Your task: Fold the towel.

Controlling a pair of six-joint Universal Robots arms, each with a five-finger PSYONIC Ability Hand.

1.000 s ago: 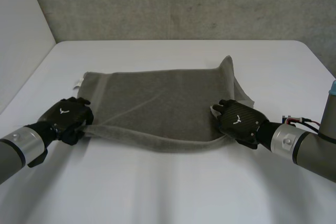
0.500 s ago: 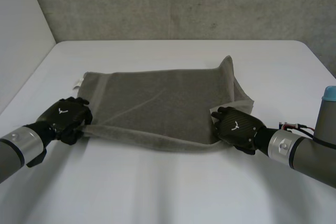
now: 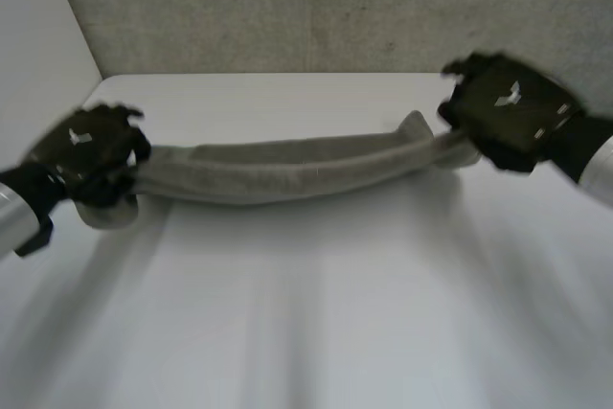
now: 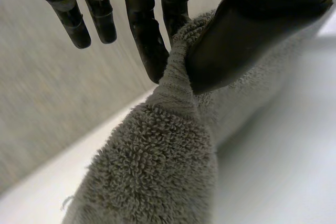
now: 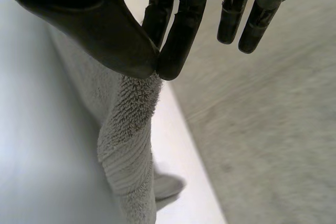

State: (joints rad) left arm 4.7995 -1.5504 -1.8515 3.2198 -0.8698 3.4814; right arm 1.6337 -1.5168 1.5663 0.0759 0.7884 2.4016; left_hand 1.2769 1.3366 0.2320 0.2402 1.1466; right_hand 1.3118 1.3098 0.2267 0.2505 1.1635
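While pinched at either end between thumb and fingers [image 4: 149,45], left end by the left hand [image 3: 86,146], right end by the right hand [image 3: 508,112], the grey towel [image 3: 287,168] is held stretched over the far surface [image 3: 306,313].

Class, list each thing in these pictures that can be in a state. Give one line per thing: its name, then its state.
towel: held up by two ends, gathered into a long sagging band strung between the hands.
left hand: shut, pinching one end of the towel between thumb and fingers.
right hand: shut, pinching the other end between thumb and fingers.
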